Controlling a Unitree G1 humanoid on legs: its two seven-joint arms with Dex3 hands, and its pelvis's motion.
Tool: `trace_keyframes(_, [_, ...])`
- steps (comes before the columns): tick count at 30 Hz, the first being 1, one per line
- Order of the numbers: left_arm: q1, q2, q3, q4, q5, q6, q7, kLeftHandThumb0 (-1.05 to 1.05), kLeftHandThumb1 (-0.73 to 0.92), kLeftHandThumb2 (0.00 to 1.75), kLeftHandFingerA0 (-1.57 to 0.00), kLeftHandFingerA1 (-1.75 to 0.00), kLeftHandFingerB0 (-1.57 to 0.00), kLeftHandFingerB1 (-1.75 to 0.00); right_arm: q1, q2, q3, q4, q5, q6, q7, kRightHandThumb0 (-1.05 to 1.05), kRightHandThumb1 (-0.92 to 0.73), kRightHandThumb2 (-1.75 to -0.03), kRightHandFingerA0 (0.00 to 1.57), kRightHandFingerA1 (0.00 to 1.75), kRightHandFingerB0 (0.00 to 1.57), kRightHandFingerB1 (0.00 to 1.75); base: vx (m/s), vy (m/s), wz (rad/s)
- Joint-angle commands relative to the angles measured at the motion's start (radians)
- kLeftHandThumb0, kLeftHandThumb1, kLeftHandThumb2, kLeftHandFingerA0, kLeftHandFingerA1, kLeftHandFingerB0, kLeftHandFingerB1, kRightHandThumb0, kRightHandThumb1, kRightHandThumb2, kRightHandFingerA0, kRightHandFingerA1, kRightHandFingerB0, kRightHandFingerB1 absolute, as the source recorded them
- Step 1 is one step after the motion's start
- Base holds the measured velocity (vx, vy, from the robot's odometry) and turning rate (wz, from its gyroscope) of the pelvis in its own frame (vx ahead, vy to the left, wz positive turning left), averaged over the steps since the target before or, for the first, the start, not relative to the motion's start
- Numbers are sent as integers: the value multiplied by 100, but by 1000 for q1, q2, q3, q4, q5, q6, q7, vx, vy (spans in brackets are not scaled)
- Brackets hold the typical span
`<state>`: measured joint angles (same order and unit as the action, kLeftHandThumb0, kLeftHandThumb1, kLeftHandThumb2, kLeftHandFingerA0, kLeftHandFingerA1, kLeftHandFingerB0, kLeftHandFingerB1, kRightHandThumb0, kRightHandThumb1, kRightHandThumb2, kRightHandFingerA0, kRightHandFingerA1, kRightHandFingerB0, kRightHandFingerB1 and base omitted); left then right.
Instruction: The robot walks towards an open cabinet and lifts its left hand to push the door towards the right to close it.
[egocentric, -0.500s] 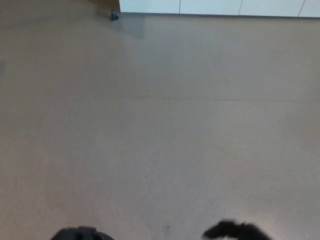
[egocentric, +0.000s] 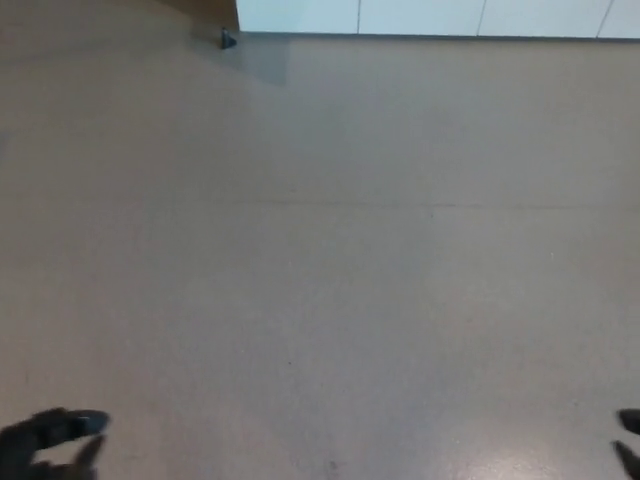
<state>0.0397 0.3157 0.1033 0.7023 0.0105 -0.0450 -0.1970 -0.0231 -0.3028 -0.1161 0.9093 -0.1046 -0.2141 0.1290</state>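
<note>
At bottom corners, left robot hand (egocentric: 48, 440) and right robot hand (egocentric: 629, 440), previously mid-edge.

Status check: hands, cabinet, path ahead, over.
Left hand low at frame edge, empty. Right hand barely showing, state unclear. White cabinet far ahead across bare floor. Nothing blocking.

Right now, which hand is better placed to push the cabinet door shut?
Left, probably. The left hand shows at the lower left, on the same side as the cabinet edge far ahead. The right hand barely shows at the lower right. Both are far off.
</note>
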Motion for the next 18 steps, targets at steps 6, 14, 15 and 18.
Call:
trace_keyframes(6, [-31, 28, 152, 147, -114, -152, -93, -63, 78, 63, -44, -43, -39, -36, -45, -1, -90, 102, 103, -135, 73, -67, -82, -64, 28, 35, 22, 31, 151, 127, -11])
trace_keyframes(14, [-29, 29, 160, 155, -112, -174, -95, -62, 77, 63, -45, -43, -39, -36, -62, -6, -68, 137, 83, -158, 60, -66, -81, -64, 29, 35, 21, 31, 187, -29, 9])
trace_keyframes(15, [-25, 29, 159, 154, -111, -176, -91, -63, 78, 63, -45, -42, -40, -36, -64, -9, -64, 146, 77, -162, 55, -68, -81, -64, 30, 36, 22, 31, 212, -162, 18])
trace_keyframes(18, [-24, 31, 160, 155, -111, -172, -86, -63, 78, 64, -45, -42, -40, -36, -69, -11, -60, 159, 75, -171, 50, -68, -81, -64, 30, 36, 22, 31, 219, -226, 31])
